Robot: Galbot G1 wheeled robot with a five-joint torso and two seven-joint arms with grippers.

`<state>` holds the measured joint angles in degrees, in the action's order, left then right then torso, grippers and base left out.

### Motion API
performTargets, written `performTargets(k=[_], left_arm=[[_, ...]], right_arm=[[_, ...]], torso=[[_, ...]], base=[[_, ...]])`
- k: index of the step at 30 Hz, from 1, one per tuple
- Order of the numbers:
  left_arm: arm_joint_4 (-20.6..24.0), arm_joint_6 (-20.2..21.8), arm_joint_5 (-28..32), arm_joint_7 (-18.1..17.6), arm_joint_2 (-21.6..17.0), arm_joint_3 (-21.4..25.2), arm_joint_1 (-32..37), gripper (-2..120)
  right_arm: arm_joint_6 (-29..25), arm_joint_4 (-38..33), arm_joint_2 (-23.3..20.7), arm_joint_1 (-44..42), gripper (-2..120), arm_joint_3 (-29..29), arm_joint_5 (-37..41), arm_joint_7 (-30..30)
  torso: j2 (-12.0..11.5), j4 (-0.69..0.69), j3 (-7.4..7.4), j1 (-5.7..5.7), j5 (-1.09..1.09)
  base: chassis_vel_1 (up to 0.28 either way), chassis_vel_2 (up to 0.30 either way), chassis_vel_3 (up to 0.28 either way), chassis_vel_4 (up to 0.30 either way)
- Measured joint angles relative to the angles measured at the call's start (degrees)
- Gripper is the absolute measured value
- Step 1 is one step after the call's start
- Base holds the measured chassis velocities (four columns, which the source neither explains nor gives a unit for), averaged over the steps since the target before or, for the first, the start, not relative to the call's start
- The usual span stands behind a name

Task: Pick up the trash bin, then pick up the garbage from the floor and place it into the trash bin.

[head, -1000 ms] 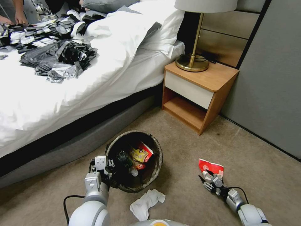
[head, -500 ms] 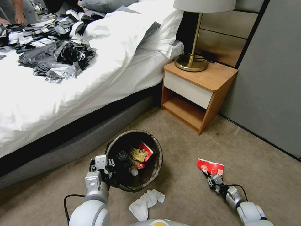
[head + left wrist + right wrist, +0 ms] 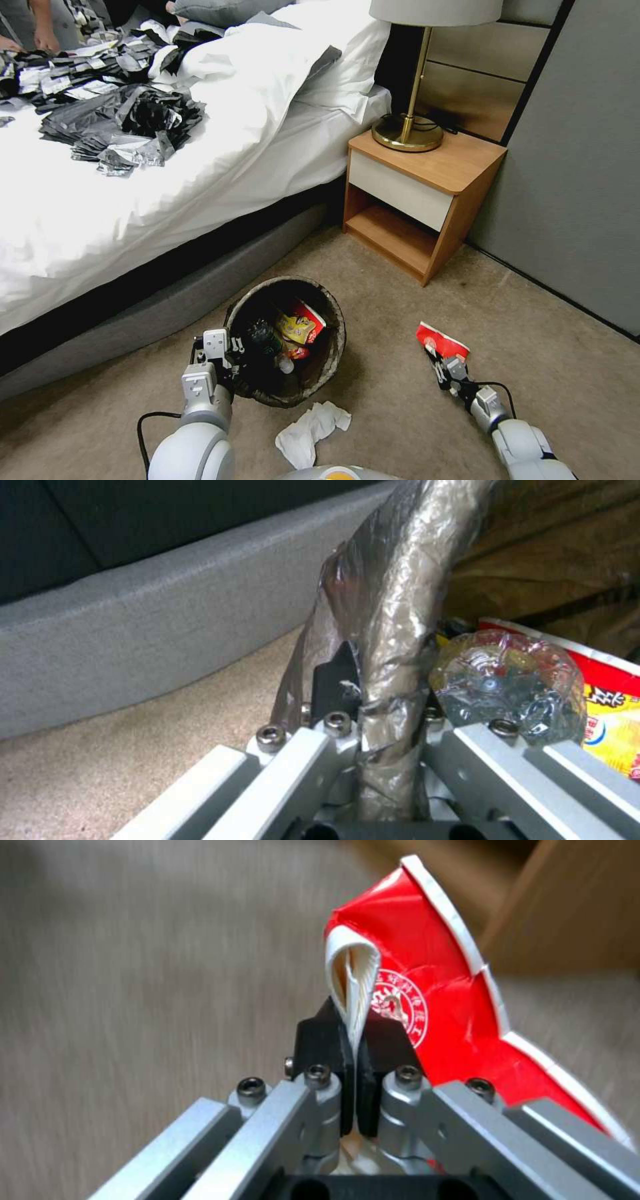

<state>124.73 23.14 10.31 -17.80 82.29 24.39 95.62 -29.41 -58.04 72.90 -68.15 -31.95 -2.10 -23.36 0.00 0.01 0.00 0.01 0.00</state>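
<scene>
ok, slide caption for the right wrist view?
Right gripper pinching a folded edge of the red wrapper above the carpet.

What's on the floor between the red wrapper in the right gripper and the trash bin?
Head view: bare carpet between the red wrapper and the trash bin. The white tissue lies nearer the robot, off that line.

The small round plastic trash bin (image 3: pixel 287 340) lined with a bag is set on the carpet (image 3: pixel 400 413) before the bed (image 3: pixel 133 200). Behind it to the right a wooden nightstand (image 3: pixel 420 200) is found, a brass-based lamp (image 3: pixel 408 132) on top. A crumpled tissue (image 3: pixel 312 430) lies just in front of the bin, apparently apart from it. Well right of the bin is a flattened paper cup (image 3: pixel 440 341); snack wrappers (image 3: pixel 301 328) lie inside.
</scene>
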Motion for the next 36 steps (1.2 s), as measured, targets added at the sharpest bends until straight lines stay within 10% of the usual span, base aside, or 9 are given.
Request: performTargets(k=[18,36], left_arm=[[-1.08,0.32,0.09,0.02,-0.17,-0.58,-0.09,0],[-1.00,0.42,-0.28,0.05,0.17,-1.33,0.02,0]], right_arm=[[-4.37,-47.82,-0.51,-11.88,0,14.36,13.82,-0.84],[-2.67,-49.12,-1.45,-11.90,0,29.64,7.62,2.70]], torso=[[0.00,-0.01,0.00,0.00,-0.03],[0.00,-0.01,0.00,-0.01,-0.01]], base=[[0.000,0.000,0.000,0.000],[0.000,0.000,0.000,0.000]])
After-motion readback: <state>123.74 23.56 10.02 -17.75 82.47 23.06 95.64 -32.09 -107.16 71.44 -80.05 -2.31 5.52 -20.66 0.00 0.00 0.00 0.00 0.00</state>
